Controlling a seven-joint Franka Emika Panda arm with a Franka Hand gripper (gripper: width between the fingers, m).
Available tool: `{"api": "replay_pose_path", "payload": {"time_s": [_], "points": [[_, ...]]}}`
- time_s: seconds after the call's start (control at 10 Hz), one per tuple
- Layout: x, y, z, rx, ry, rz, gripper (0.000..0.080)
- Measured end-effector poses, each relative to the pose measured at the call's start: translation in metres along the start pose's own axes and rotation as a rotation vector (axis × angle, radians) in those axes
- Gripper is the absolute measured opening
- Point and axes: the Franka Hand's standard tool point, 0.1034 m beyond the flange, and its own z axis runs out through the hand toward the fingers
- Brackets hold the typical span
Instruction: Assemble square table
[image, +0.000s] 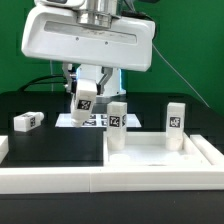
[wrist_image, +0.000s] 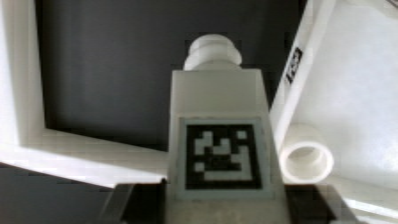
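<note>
My gripper (image: 87, 90) is shut on a white leg (image: 87, 97) with a black-white tag and holds it tilted in the air, above the black table. In the wrist view the leg (wrist_image: 222, 110) runs out from between my fingers (wrist_image: 143, 203), tag facing the camera and rounded peg at its far end. The square tabletop (image: 160, 156) lies at the exterior view's right. Two legs stand upright on it, one at its left corner (image: 117, 125) and one at the back right (image: 176, 121). Another leg (image: 27, 121) lies flat at the left.
A long white border rail (image: 50, 177) runs along the front of the black table. In the wrist view a white raised rim (wrist_image: 27, 100) lies on one side of the held leg, and a white part with a round opening (wrist_image: 313, 158) on the other.
</note>
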Motion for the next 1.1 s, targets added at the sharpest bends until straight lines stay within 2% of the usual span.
{"api": "replay_pose_path", "payload": {"time_s": [0.2, 0.4, 0.5, 0.6, 0.9, 1.1], "points": [[0.011, -0.026, 0.001, 0.015, 0.007, 0.034, 0.0290], [0.038, -0.054, -0.003, 0.027, 0.026, 0.095, 0.0290], [0.045, -0.062, -0.003, 0.028, 0.031, 0.101, 0.0290], [0.044, -0.067, 0.000, 0.027, 0.027, 0.100, 0.0290], [0.043, -0.064, 0.001, 0.026, 0.025, 0.100, 0.0290], [0.041, -0.069, 0.003, 0.041, 0.020, 0.131, 0.0290]]}}
